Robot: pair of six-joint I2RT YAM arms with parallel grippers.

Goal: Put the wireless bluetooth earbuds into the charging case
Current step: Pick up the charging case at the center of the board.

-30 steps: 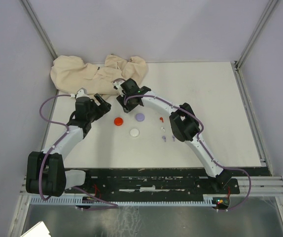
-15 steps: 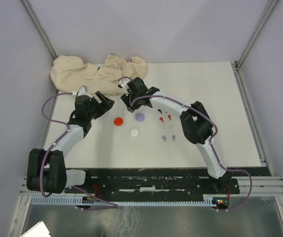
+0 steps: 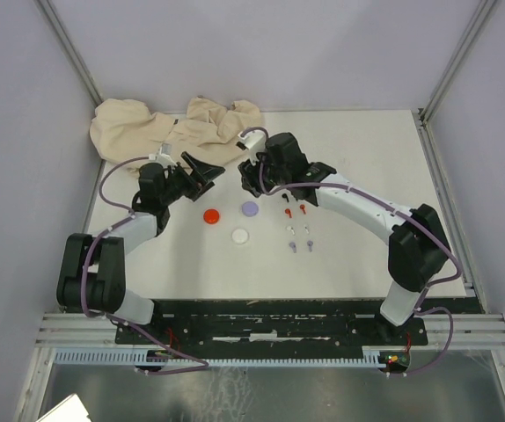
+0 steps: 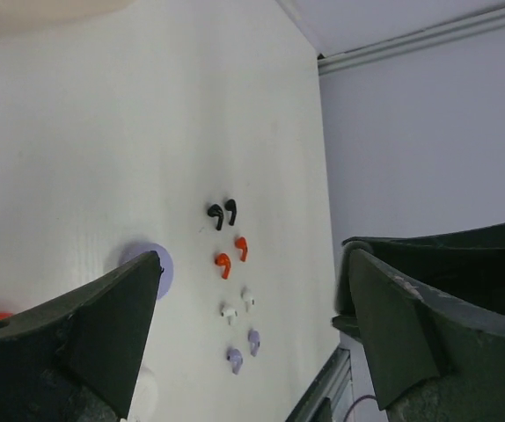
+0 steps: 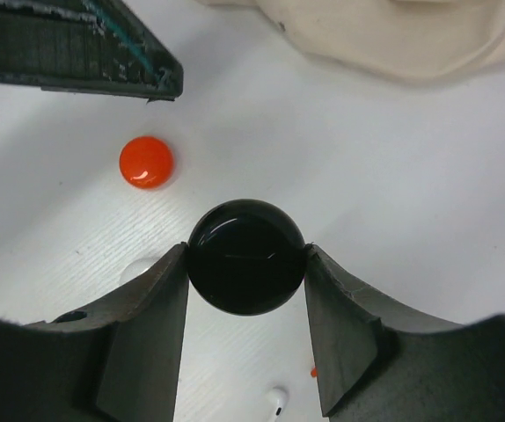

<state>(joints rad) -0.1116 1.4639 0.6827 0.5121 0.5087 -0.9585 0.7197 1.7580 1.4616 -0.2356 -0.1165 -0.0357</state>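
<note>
My right gripper (image 5: 246, 255) is shut on a glossy black round case (image 5: 246, 257), gripped by its edges over the white table; it also shows in the top view (image 3: 251, 172). The earbuds lie in pairs right of the discs: black (image 4: 222, 214), red (image 4: 232, 255), white (image 4: 237, 304) and pale purple (image 4: 244, 350). In the top view the red pair (image 3: 295, 211) and purple pair (image 3: 301, 247) show. One white earbud (image 5: 276, 400) lies below the held case. My left gripper (image 3: 201, 169) is open and empty, close to the left of the right gripper.
A red disc (image 3: 211, 215), a purple disc (image 3: 250, 209) and a white disc (image 3: 239, 236) lie mid-table. A crumpled beige cloth (image 3: 173, 130) lies at the back left, just behind both grippers. The left gripper's finger (image 5: 76, 48) is near the right gripper.
The right arm has swung its elbow out to the right and carried the black case right and back, uncovering all the earbuds. The left gripper has moved back and right.
</note>
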